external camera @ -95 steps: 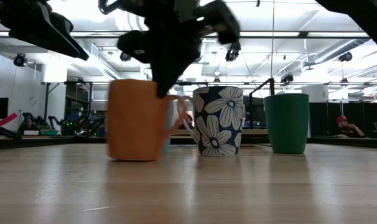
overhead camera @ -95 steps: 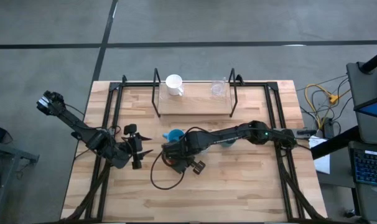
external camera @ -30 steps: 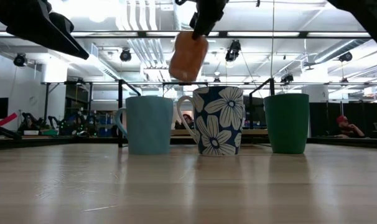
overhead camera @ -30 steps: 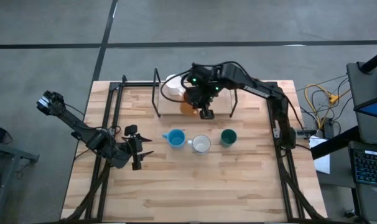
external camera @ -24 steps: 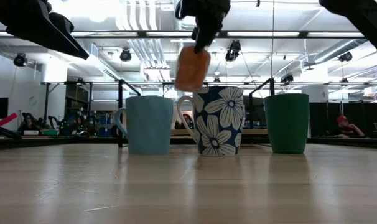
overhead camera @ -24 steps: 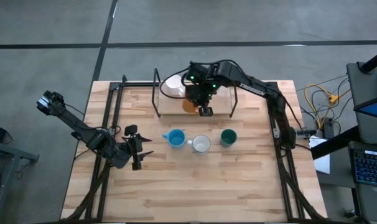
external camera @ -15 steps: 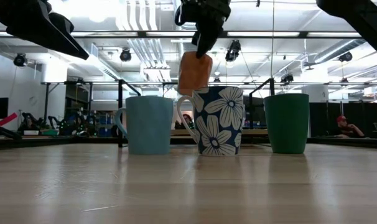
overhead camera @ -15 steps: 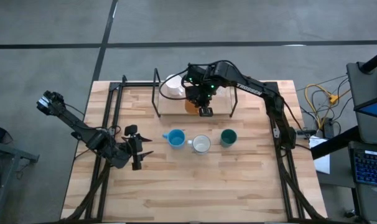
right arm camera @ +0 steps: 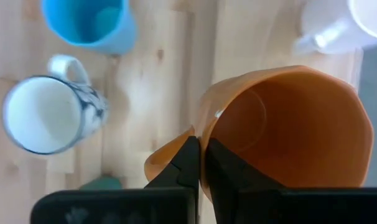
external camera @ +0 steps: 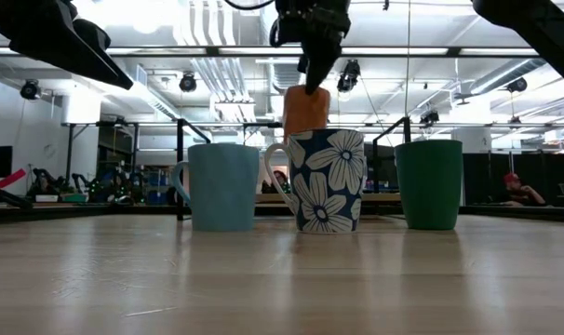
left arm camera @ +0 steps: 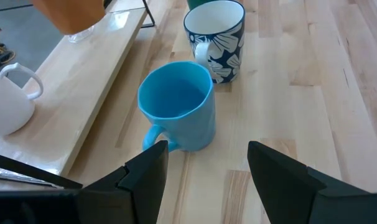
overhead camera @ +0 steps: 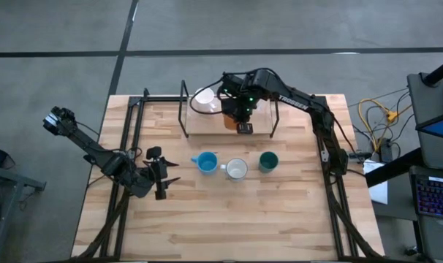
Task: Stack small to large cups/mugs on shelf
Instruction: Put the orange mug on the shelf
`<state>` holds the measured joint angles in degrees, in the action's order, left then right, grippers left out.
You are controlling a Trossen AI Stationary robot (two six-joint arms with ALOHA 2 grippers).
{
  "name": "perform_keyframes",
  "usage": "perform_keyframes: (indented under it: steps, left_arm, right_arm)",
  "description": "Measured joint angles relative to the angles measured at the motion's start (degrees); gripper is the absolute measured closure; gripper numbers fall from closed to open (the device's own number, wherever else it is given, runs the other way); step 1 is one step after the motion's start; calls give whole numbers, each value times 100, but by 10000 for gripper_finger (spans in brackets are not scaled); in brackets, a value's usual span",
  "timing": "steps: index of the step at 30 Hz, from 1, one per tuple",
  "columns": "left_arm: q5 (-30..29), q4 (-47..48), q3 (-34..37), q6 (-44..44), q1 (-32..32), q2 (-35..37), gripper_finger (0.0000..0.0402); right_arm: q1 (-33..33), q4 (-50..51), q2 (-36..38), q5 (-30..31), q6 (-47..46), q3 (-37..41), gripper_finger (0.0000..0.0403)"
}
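My right gripper (overhead camera: pixel 238 115) is shut on the rim of the orange cup (overhead camera: pixel 230 120), holding it over the shelf (overhead camera: pixel 203 127) just beside a white mug (overhead camera: pixel 205 100). In the right wrist view the fingers (right arm camera: pixel 191 163) pinch the orange cup's (right arm camera: pixel 294 130) wall. On the table in front of the shelf stand, in a row, a light blue cup (overhead camera: pixel 205 162), a white-and-navy flowered mug (overhead camera: pixel 237 169) and a dark green cup (overhead camera: pixel 268 161). My left gripper (overhead camera: pixel 163 179) waits open at the table's left, facing the light blue cup (left arm camera: pixel 179 112).
Black rod frames run along both table sides and rise as posts (overhead camera: pixel 184 109) at the shelf's ends. In the low view the orange cup (external camera: pixel 306 107) hangs above the flowered mug (external camera: pixel 327 180). Bare tabletop (overhead camera: pixel 229 219) lies in front of the cup row.
The right gripper lifted the orange cup from the table to the shelf; in the last second it has shifted right and lower there. The left arm has not moved.
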<state>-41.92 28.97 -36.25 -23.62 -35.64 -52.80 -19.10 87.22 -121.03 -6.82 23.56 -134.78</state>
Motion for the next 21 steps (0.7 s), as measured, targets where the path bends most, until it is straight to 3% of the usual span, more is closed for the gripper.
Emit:
perform_keyframes:
  steps: [21]
  left_arm:
    - [-1,-4,0,2,0,0,194]
  right_arm:
    - [-800,-780,-4,92,278,535,394]
